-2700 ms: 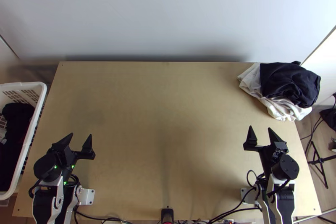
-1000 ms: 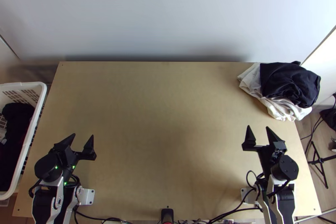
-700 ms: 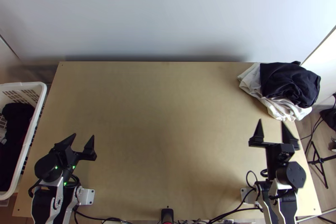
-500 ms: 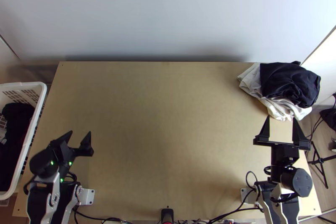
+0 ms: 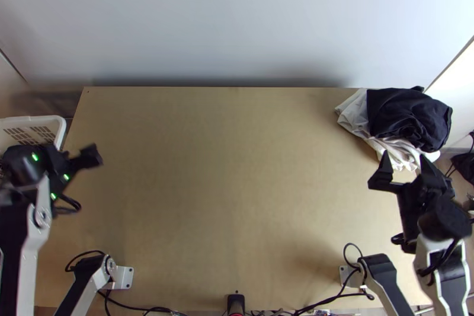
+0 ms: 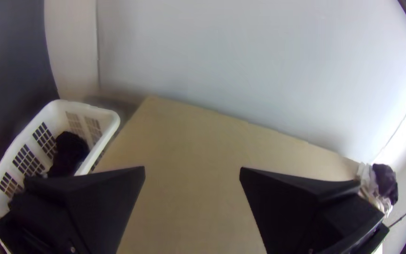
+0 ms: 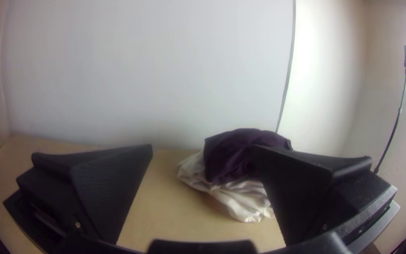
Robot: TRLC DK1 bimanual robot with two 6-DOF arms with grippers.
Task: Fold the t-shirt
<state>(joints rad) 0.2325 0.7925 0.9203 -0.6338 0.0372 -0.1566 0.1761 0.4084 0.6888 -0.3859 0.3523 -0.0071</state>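
Left gripper swings to the basket at nine o'clock, right gripper toward two o'clock's pile, both gaping; fetching likely precedes folding.

This is probably a robot lab, judging by the jointed silver-and-black arms, light wooden table and thin black cables.

Black left gripper moved forward, outward to white slotted plastic basket; black right gripper also forward, outward.
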